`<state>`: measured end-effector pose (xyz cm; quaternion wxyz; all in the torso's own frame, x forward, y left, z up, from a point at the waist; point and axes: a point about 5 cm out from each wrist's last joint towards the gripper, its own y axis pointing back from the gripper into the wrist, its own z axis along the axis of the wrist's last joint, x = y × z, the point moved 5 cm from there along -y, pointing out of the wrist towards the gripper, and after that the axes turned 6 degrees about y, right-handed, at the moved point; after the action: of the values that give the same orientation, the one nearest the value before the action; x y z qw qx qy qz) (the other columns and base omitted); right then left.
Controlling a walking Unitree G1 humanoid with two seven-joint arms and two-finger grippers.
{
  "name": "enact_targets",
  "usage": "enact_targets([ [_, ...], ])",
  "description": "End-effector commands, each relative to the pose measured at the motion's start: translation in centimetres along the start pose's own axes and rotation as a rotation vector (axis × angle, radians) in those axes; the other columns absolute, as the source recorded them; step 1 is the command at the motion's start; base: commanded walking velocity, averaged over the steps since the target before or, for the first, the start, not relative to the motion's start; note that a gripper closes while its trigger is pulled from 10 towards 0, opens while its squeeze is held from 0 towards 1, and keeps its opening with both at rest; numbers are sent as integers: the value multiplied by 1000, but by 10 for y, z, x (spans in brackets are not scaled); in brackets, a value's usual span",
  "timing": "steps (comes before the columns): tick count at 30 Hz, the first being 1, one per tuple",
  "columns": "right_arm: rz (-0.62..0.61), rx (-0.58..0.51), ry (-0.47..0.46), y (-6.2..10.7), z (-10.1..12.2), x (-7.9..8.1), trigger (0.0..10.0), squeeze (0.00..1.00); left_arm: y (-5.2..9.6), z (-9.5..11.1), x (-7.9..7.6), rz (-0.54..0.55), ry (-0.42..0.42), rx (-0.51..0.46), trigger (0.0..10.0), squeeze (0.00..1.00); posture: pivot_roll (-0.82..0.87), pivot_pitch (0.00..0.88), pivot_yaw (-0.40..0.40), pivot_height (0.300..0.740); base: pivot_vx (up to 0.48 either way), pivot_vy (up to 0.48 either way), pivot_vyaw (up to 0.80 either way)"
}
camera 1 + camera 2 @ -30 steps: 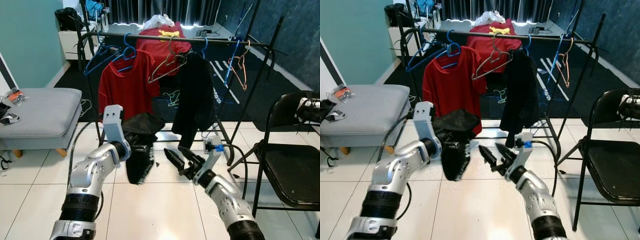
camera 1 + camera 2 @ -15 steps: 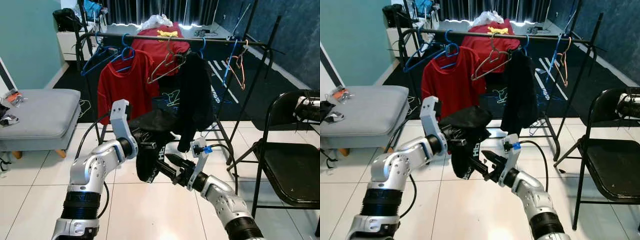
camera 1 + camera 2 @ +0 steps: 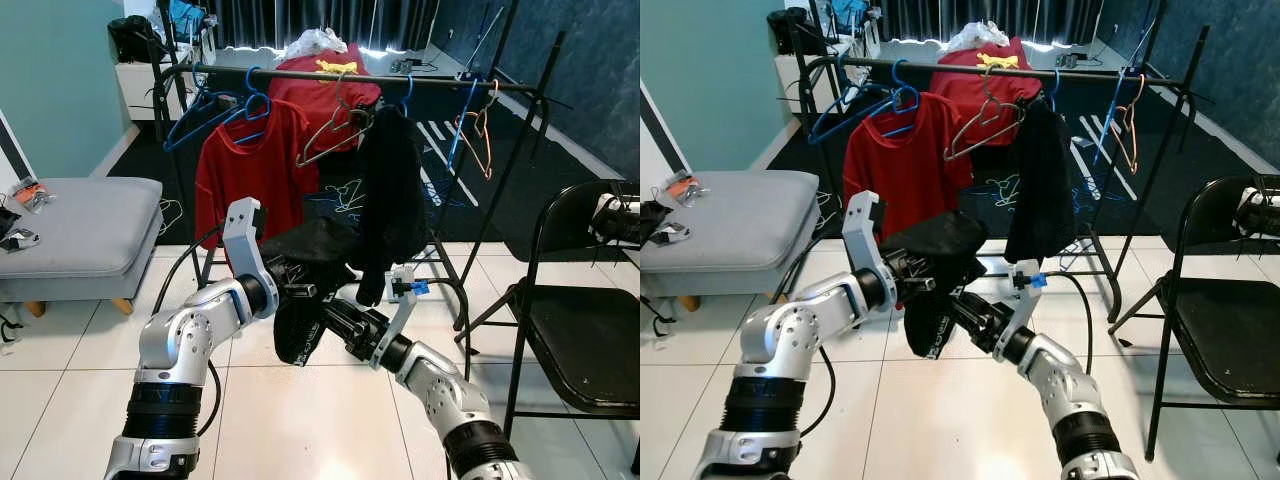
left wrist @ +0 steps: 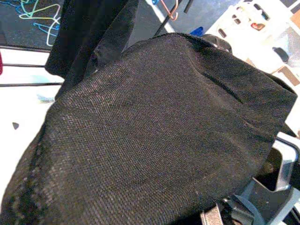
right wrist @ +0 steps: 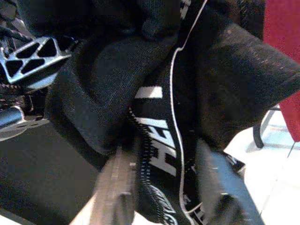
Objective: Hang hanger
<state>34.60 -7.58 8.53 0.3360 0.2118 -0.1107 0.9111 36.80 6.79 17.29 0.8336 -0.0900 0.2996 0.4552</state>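
Clearly the black garment (image 3: 305, 285), held up before the clothes rail (image 3: 340, 78), is soft and light, so the right pincer (image 5: 164, 154), spread around its waistband, should take its firm edge.

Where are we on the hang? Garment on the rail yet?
Not yet. Done: the black garment is off the floor, held up by the left pincer. In hand: the right pincer is at its lower part, fingers straddling the lettered band. Left: lift it to the rail, where the red shirt and other clothes hang.
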Motion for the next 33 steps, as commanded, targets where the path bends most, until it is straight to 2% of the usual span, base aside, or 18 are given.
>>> enact_targets([
  [1, -2, -17, -7, 2, 0, 0, 0, 0, 2, 3, 4, 22, -5, -4, 10000, 0, -66, 0, -26, 740, 0, 0, 0],
  [14, -52, -64, -25, 15, 3, -8, 0, 0, 3, 9, 20, 110, -5, -30, 10000, 0, -71, 0, -18, 740, 0, 0, 0],
  [15, -83, -93, -29, 18, 10, -13, 0, 0, 5, 11, 25, 132, 5, -49, 10000, 1000, -75, 0, -23, 740, 0, 0, 0],
  [19, -106, -112, -25, 22, 14, -17, 0, 0, 6, 13, 31, 159, 9, -67, 10000, 1000, -81, 0, -26, 740, 0, 0, 0],
  [20, -118, -122, -18, 24, 18, -19, 0, 0, 8, 16, 38, 198, 11, -88, 10000, 1000, -82, 0, -31, 740, 0, 0, 0],
  [21, -117, -122, -3, 26, 22, -20, 0, 0, 10, 19, 47, 254, 16, -103, 10000, 20, -81, 0, -35, 740, 0, 0, 0],
  [22, -117, -122, -3, 26, 22, -20, 0, 0, 10, 19, 47, 254, 16, -103, 10000, 20, -81, 0, -35, 740, 0, 0, 0],
  [23, -115, -124, 21, 27, 28, -21, 0, 0, 14, 15, 62, 328, 48, -98, 10000, 0, -85, 0, -41, 740, 0, 0, 0],
  [24, -115, -124, 21, 27, 28, -21, 0, 0, 14, 15, 62, 328, 48, -98, 10000, 0, -85, 0, -41, 740, 0, 0, 0],
  [26, -152, -140, 61, 30, 45, -28, 0, 0, 25, -5, 97, 460, 188, -72, 10000, 0, -95, 7, -36, 740, 0, 0, 0],
  [28, -152, -140, 61, 30, 45, -28, 0, 0, 25, -5, 97, 460, 188, -72, 10000, 0, -95, 7, -36, 740, 0, 0, 0],
  [29, -178, -138, 80, 32, 51, -32, 0, 0, 30, -13, 108, 508, 229, -62, 10000, 0, -95, 7, -36, 740, 0, 0, 0],
  [31, -178, -138, 80, 32, 51, -32, 0, 0, 30, -13, 108, 508, 229, -62, 10000, 0, -95, 7, -36, 740, 0, 0, 0],
  [32, -223, -58, 144, 34, 51, -40, 0, 0, 37, -21, 114, 543, 167, -26, 10000, 0, -106, 14, -32, 740, 0, 0, 0],
  [33, -193, 100, 279, 36, 40, -39, 0, 0, 40, -25, 116, 562, -1, 32, 10000, 0, -98, 17, -31, 740, 0, 0, 0],
])
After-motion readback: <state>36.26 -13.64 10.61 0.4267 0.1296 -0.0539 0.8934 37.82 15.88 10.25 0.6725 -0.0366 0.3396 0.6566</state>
